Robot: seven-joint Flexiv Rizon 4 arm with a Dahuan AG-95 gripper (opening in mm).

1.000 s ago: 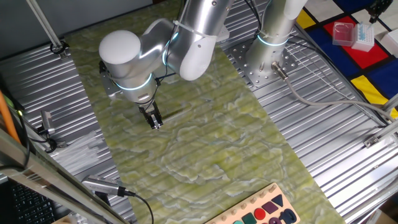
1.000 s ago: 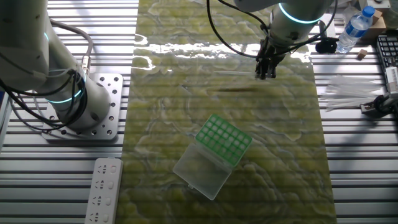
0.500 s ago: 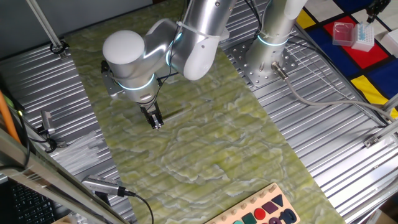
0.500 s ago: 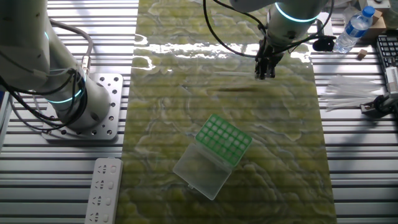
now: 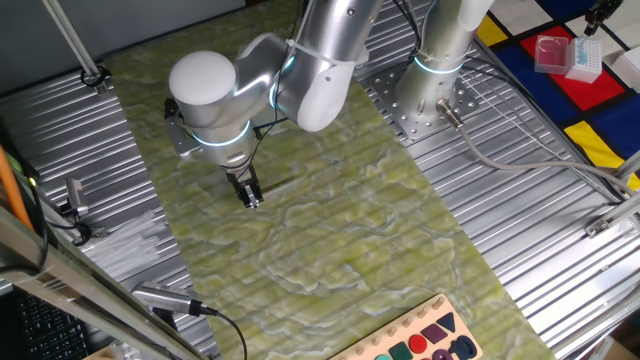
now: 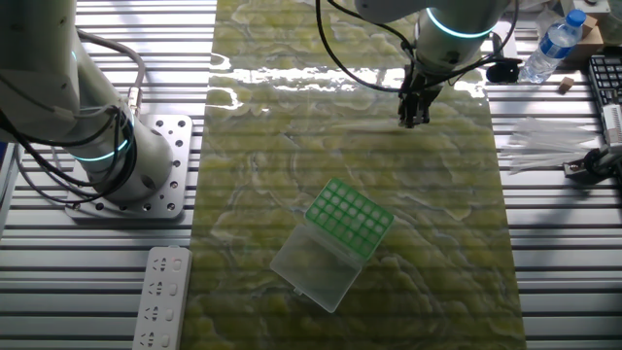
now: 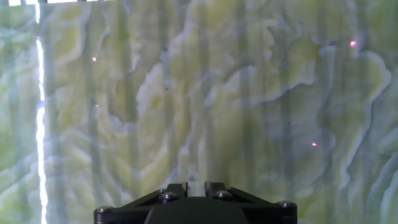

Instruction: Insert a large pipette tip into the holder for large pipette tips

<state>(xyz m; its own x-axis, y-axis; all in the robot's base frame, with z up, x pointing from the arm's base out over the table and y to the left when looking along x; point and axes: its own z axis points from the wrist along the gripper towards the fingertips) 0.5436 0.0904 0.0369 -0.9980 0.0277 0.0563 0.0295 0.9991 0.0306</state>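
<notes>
Above green mat (image 6: 292, 185), hand (image 6: 412, 121) vertical

A robotics lab or test bench is showing here: ribbed aluminium table panels (image 6: 544, 253) are lying under a green marbled mat (image 6: 389, 194), and one silver robot arm is standing bolted to a perforated metal base plate (image 6: 175, 165), with cables trailing across the surface. Lab supplies are sitting around the edges, including a green-topped pipette tip holder (image 6: 350, 219), a pile of clear plastic tips (image 6: 544, 146), a water bottle (image 6: 551, 44) and a white power strip (image 6: 163, 297).
</notes>
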